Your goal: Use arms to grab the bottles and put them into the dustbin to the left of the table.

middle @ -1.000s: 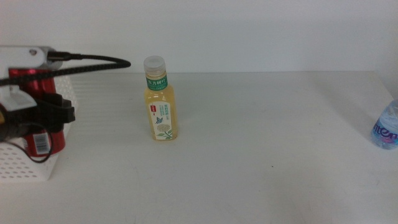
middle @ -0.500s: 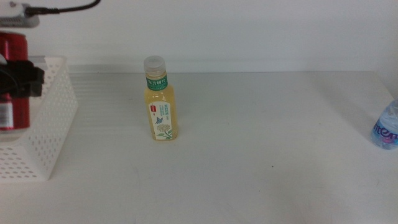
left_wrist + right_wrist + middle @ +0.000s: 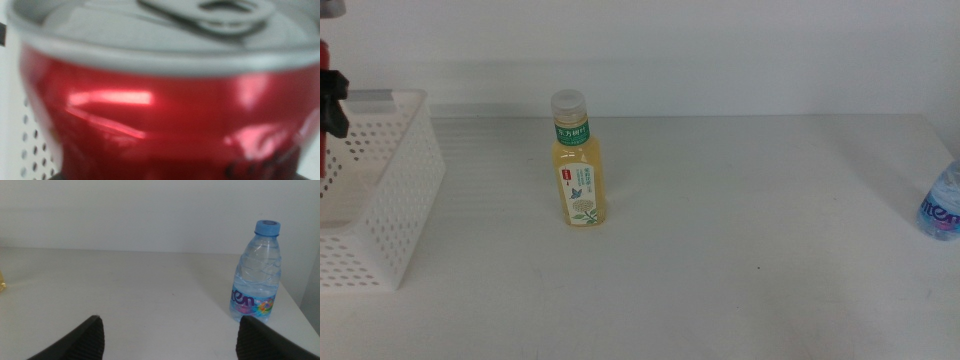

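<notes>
Your right hand (image 3: 167,330) waited low over the tabletop (image 3: 740,220), jaws spread, the water bottle (image 3: 255,272) standing ahead of it. The tea bottle (image 3: 577,160) stood mid-tabletop. Farther left, your left hand (image 3: 332,100) pinched the red can (image 3: 160,115) above the dustbin (image 3: 380,200).

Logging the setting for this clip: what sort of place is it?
Probably a lab test bench: a bare white table against a blank wall, holding only a tea bottle, a water bottle and a perforated dustbin.
</notes>
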Robot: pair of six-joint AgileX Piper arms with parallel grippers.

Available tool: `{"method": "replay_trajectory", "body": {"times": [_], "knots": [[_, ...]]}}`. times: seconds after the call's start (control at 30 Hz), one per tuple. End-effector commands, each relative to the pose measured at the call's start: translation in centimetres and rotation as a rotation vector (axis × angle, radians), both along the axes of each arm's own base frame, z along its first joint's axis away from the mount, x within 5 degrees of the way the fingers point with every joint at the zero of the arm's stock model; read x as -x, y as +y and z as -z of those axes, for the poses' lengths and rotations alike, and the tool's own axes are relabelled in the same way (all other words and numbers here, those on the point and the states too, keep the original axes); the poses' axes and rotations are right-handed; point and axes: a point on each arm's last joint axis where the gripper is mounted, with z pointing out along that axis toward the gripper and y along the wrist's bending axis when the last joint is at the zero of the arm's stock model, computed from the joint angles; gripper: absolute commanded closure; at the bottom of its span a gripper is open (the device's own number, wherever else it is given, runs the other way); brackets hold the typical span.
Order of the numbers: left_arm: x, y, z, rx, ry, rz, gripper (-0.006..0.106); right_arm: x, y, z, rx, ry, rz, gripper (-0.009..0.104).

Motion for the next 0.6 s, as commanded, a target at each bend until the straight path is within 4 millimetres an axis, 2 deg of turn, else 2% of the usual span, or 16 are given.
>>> {"method": "replay_trajectory", "body": {"times": [0.0,0.2,0.33,0.57], "knots": [[-0.4,0.7,-2.5,-0.011,-0.116,-0.001,0.105,0.2,-0.1,-1.1,0.008,-0.113,0.008,0.021],[-2.5,2.7,0.1,-0.005,-0.072,0.002,0.105,0.2,-0.1,-1.1,0.008,-0.113,0.008,0.021],[-4.1,3.2,3.1,-0.001,-0.004,0.034,0.105,0.2,-0.1,-1.1,0.008,-0.113,0.008,0.021],[-6.0,3.8,7.0,0.026,0.067,0.036,0.105,0.2,-0.1,-1.1,0.008,-0.113,0.008,0.021]]}}
